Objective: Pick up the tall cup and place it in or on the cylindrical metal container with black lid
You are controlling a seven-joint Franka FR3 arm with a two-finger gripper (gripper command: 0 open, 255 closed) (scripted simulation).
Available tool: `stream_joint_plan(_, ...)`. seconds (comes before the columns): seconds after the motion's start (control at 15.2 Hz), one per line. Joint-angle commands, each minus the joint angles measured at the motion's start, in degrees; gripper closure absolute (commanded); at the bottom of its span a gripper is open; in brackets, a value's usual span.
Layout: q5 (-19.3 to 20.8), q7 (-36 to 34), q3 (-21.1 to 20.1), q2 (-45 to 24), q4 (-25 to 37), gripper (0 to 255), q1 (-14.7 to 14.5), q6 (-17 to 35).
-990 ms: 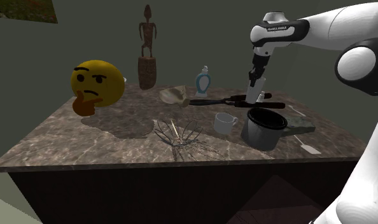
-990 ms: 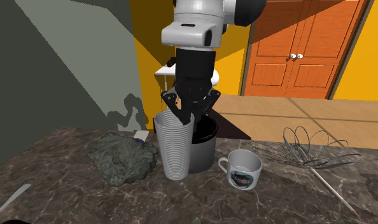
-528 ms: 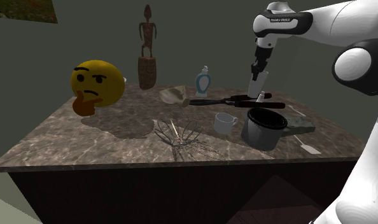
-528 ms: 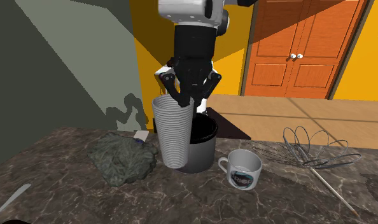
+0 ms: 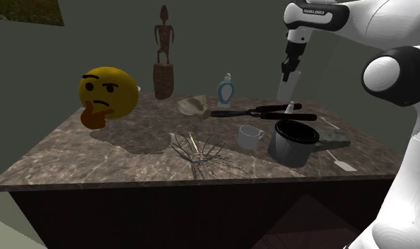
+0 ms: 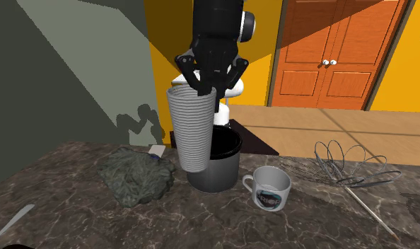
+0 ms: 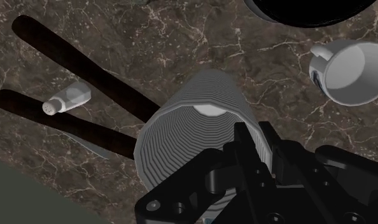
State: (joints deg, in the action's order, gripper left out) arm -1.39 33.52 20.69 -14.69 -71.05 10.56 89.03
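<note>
Off to the gripper's side, toward the second exterior view's left, a crumpled grey cloth [image 6: 138,177] lies on the marbled worktop [image 6: 74,226]. Coming across now: the gripper [image 6: 207,86] is clamped on the rim of the tall ribbed cup [image 6: 192,131], one finger inside the mouth and one outside. I've got the cup hanging clear of the worktop, tilted a touch.

Below the gripper, just beside the cup's base, stands the grey container [image 6: 224,173] with its black rim, mouth open. From the shoulder view I can see the cup sits beside that container, its base still lower than the rim, not touching it.

Further right and lower than the gripper, a white mug [image 6: 270,188] with a dark print stands upright on the worktop. Beyond it, farthest from the gripper, a wire whisk [image 6: 346,168] lies on its side.

Looking down along the gripper past the cup, I see a small shaker [image 7: 67,100] standing between two long black handles [image 7: 86,71].
</note>
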Motion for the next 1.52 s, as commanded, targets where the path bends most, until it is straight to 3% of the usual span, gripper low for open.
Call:
stream_joint_plan(0.0, -0.3, 0.3, 0.1, -0.8, 3.0, 255, 0.4, -2.2)
stream_joint_plan(0.07, -0.5, 0.4, 0.1, -1.3, 4.3, 255, 0.5, -3.1)
stream_joint_plan(0.53, 6.4, -4.9, -1.7, 17.3, -15.3, 255, -4.4, -1.3)
stream_joint_plan(1.06, 10.8, -11.0, -6.5, 34.5, -28.8, 255, -6.0, -5.0)
stream_joint_plan(1.45, 11.3, -12.0, -6.9, 37.5, -35.2, 255, -5.8, -1.7)
